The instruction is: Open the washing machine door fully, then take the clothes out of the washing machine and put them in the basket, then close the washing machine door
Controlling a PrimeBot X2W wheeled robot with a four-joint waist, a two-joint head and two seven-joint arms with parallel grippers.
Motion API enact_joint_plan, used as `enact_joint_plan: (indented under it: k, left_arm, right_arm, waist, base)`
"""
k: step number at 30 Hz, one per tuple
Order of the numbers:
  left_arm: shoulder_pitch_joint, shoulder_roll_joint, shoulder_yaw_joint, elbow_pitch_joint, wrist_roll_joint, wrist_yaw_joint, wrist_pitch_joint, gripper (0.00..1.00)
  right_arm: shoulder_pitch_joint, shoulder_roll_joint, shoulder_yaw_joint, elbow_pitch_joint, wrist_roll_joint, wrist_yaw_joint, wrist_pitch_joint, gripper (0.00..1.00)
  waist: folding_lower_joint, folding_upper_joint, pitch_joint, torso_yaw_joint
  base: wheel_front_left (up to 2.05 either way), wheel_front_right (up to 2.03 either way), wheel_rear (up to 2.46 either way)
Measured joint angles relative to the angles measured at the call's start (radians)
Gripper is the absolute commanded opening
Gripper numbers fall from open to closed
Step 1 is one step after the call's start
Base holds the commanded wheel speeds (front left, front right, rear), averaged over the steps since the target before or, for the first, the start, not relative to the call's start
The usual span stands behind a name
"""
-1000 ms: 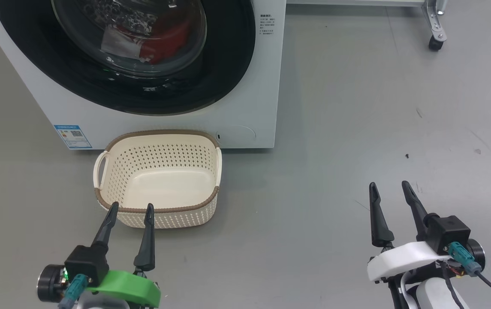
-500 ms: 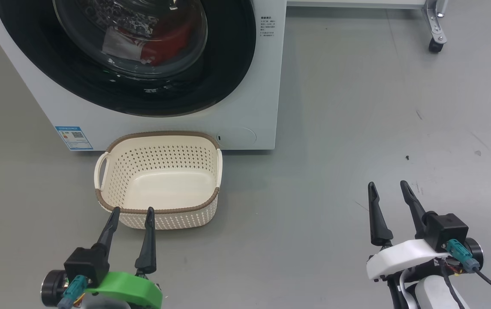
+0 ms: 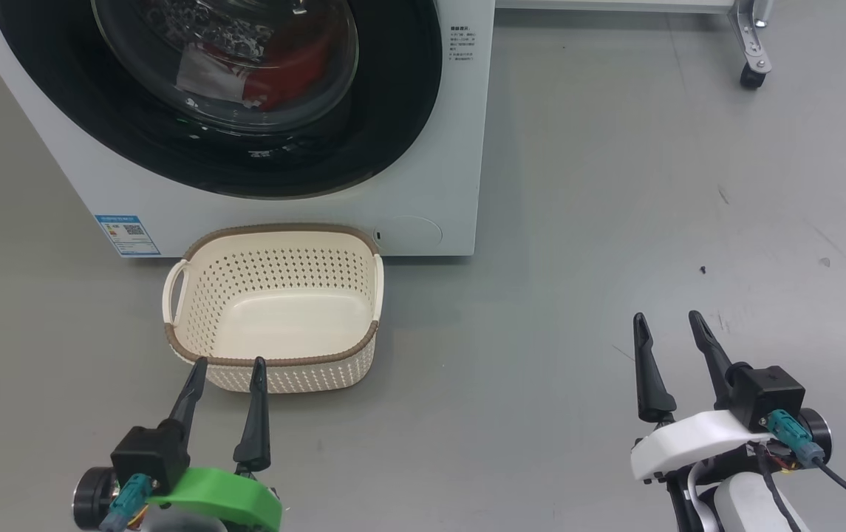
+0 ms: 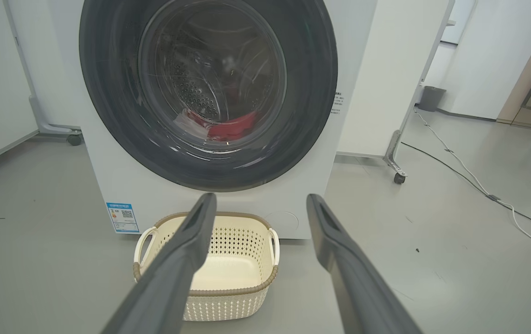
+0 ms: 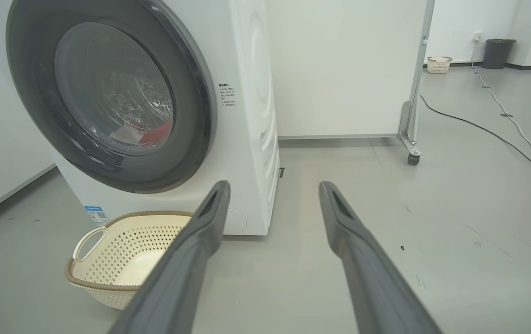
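The white washing machine [image 3: 430,185] stands at the upper left of the head view, its black-rimmed round door [image 3: 393,111] shut flat against the front. Red and white clothes [image 3: 282,66] show through the glass at the drum's bottom, also the clothes [image 4: 228,130] in the left wrist view. An empty cream basket [image 3: 275,369] sits on the floor just before the machine. My left gripper [image 3: 229,366] is open, its tips at the basket's near rim. My right gripper [image 3: 666,319] is open over bare floor, well right of the basket.
A white partition on castor wheels [image 4: 397,176] stands right of the machine. A dark cable [image 5: 478,127] and a white cable run across the grey floor further right. A bin [image 5: 497,53] and a small basket [image 5: 439,64] stand far back.
The picture has shifted slightly, so the camera moved a little. Both grippers stay open and hold about the same places.
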Motion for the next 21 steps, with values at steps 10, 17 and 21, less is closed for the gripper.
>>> enact_joint_plan:
  k: [10, 17, 21]
  left_arm:
    - [-0.001, 0.0, -0.005, 0.0, -0.023, 0.004, 0.0, 1.0]
    - [-0.002, 0.0, -0.012, 0.0, -0.025, 0.005, 0.0, 1.0]
    - [-0.004, 0.0, -0.021, -0.004, -0.03, 0.005, 0.0, 1.0]
  right_arm:
    - [-0.011, 0.0, 0.0, 0.006, 0.0, 0.0, 0.0, 1.0]
    - [-0.012, 0.0, -0.002, 0.011, 0.0, -0.001, 0.0, 0.82]
    - [-0.013, 0.001, -0.016, 0.006, 0.024, 0.001, 0.0, 0.0]
  waist:
    - [0.0, 0.0, 0.005, 0.002]
    - [0.0, 0.0, 0.015, 0.008]
    - [0.0, 0.0, 0.029, 0.014]
  base:
    - [0.0, 0.0, 0.0]
    - [0.0, 0.0, 0.0]
    - [0.0, 0.0, 0.0]
